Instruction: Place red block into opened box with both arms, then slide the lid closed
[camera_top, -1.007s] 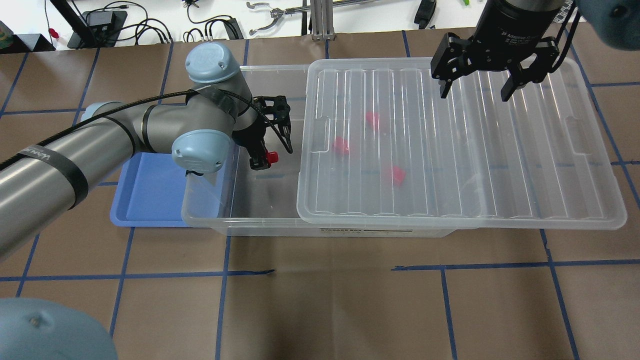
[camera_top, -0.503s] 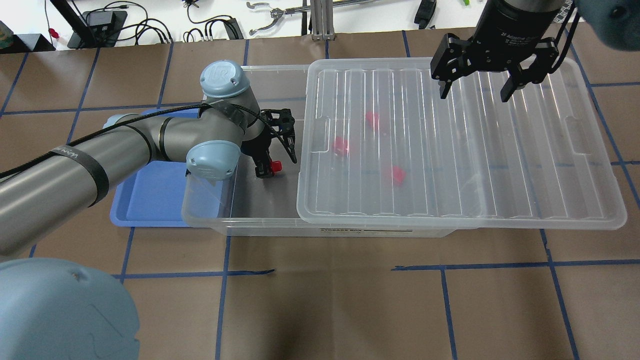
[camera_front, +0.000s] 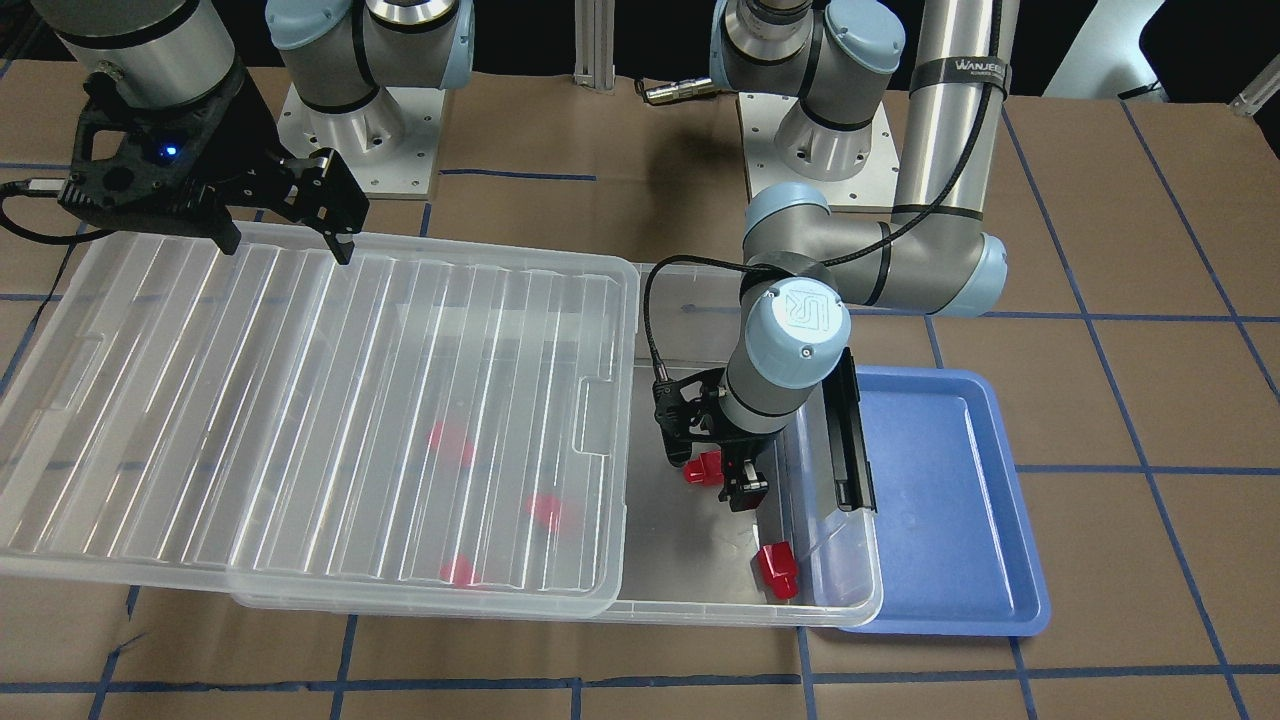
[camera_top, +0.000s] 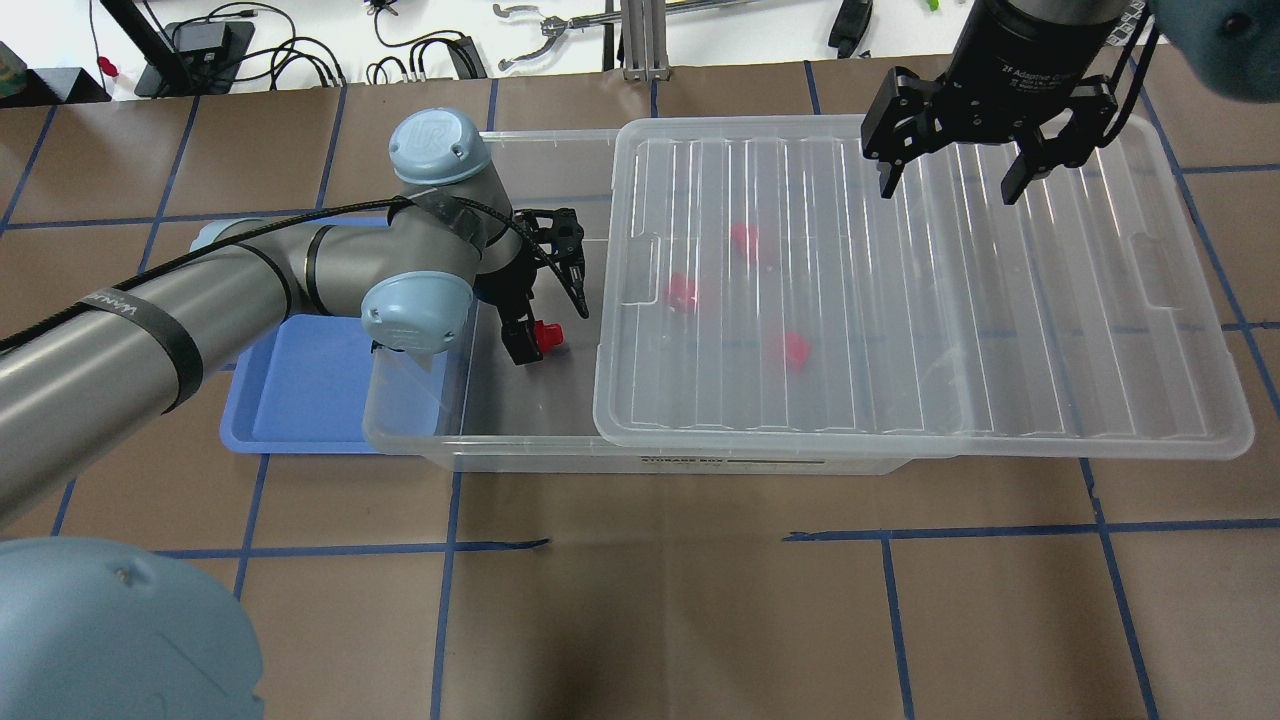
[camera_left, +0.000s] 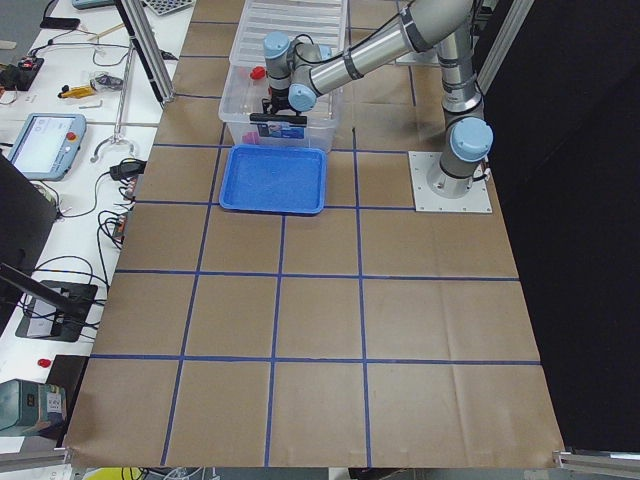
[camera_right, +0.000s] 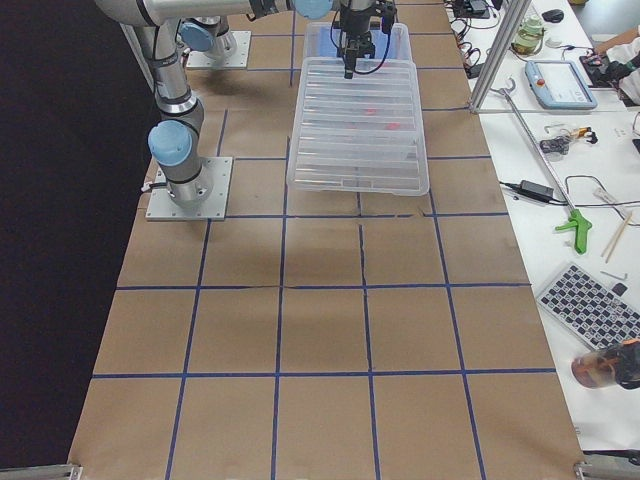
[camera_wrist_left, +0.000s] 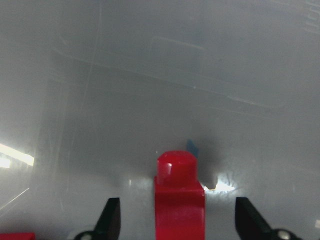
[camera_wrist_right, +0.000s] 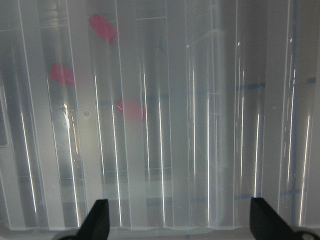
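Observation:
The box (camera_top: 500, 445) is half covered by the lid (camera_top: 1000, 350), which is slid off to the right. My left gripper (camera_top: 550, 328) is open inside the uncovered left part. A red block (camera_wrist_left: 179, 200) stands between its fingers (camera_wrist_left: 110, 222), with a gap on each side. The front view shows the same red block (camera_front: 703, 468) and a second one (camera_front: 777, 570) by the box's end wall. Three more red blocks (camera_top: 745, 240) (camera_top: 682, 292) (camera_top: 793, 350) show pink through the lid. My right gripper (camera_top: 950, 175) hangs open above the lid's far edge.
A blue tray (camera_top: 300, 390) lies against the box's left end, partly under my left arm. A black latch bar (camera_front: 850, 440) sits on that end wall. The lid overhangs the box far to the right. Cables and tools lie beyond the table's far edge.
My left arm's elbow swung right, then back left a little. The red block by the left gripper sits slightly nearer the front. The right gripper and the lid have not moved.

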